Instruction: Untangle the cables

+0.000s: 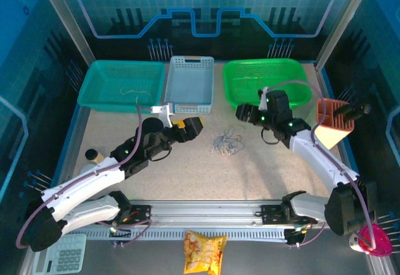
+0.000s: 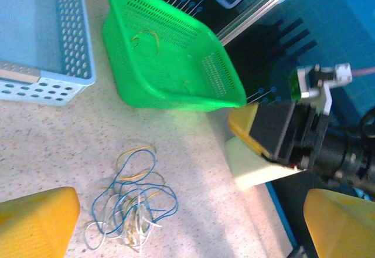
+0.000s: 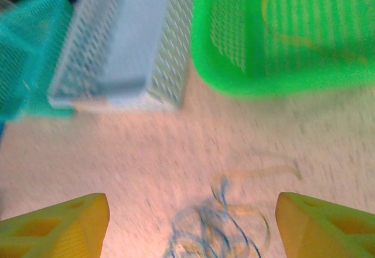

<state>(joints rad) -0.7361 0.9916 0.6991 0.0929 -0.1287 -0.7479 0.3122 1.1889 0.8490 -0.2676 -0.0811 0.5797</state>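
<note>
Table [image 1: 262,162] w/ green basket [image 1: 262,78] at the back. My left pincer [image 2: 187,228] & right pincer [image 3: 190,226] are both spread, empty. Cables [image 1: 227,142] lie mid-table btwn them, blue/white/tan loops in one clump. Risk, imo: pinching several strands at once, then pulling, cinches the knot tighter.
</note>
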